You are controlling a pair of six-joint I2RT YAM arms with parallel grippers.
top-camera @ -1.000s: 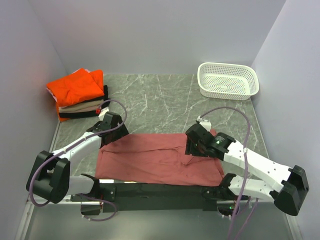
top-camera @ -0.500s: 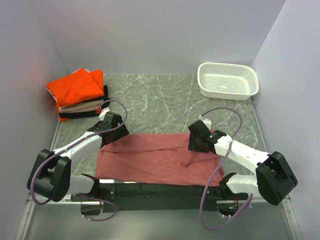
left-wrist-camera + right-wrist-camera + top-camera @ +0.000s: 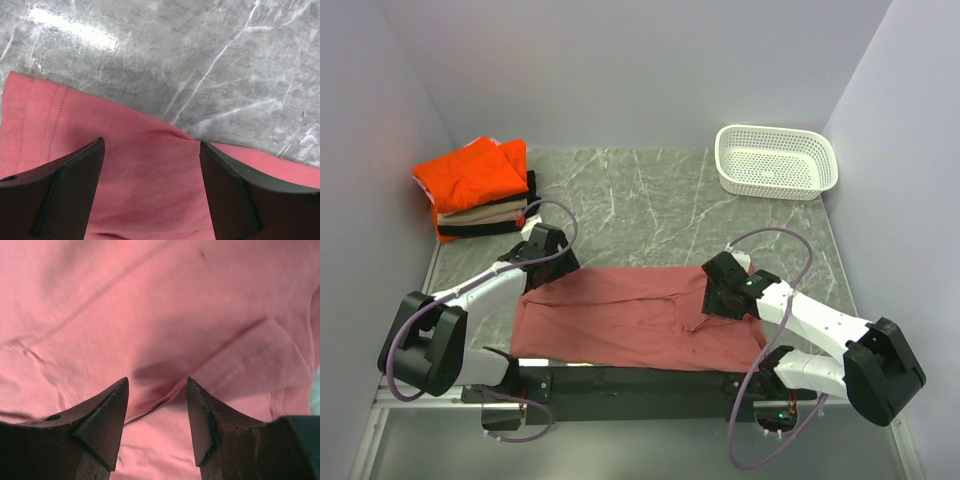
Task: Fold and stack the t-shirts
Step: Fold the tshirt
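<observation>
The salmon t-shirt [image 3: 620,320] is spread flat on the marble bench [image 3: 200,60], under both end effectors. The left end effector [image 3: 150,190] is held wide open just over the far edge of the shirt, and nothing is gripped by it. The right end effector [image 3: 156,425] is about half open; a small raised crease of the cloth is seen between its fingers, but no hold on it is seen. The folded orange t-shirt [image 3: 470,175] is stacked on a beige t-shirt [image 3: 485,212] and a black t-shirt [image 3: 470,229], well beyond the left end effector.
</observation>
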